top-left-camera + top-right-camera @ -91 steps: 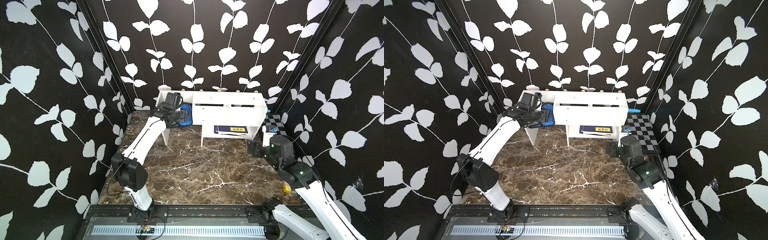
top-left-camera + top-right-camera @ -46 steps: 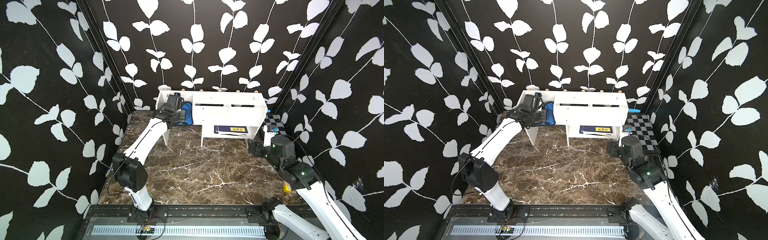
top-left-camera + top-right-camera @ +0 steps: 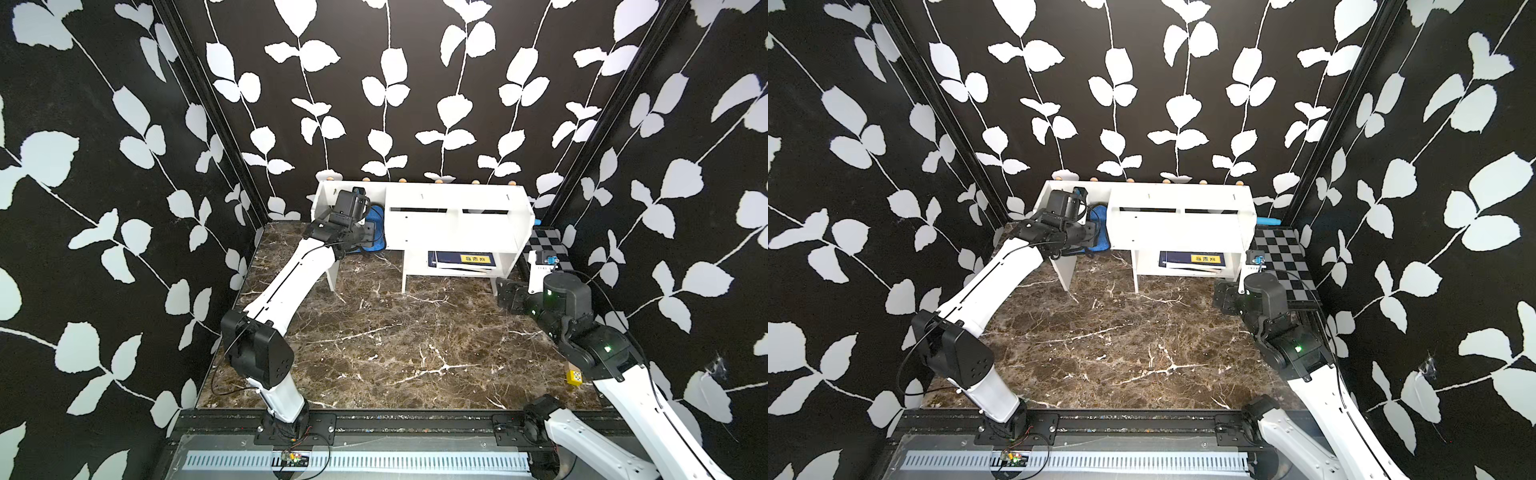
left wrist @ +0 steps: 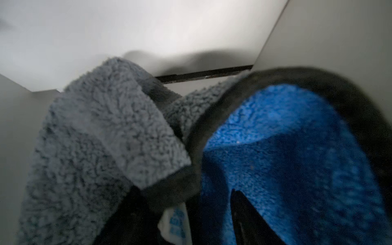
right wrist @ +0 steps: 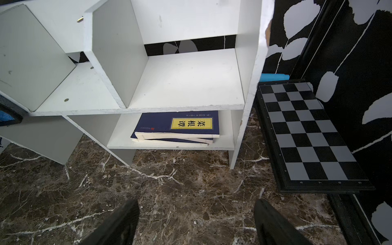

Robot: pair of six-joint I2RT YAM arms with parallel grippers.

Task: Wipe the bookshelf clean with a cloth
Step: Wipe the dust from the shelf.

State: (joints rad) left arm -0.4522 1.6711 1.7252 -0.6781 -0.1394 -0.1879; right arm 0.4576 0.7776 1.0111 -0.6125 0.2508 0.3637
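The bookshelf [image 3: 457, 224], long, low and white with two narrow dark slots, small wooden knobs along its back edge and books [image 5: 176, 127] lying flat in its lower cubby, stands at the back of the brown marbled surface [image 3: 395, 332]. The cloth [image 4: 106, 137], fluffy grey on one face and bright blue on the other with a dark hem and a white tag, is bunched in the open bay at the shelf's left end and the left jaws are in it, partly open. The right jaws stand apart and empty over the surface before the cubby.
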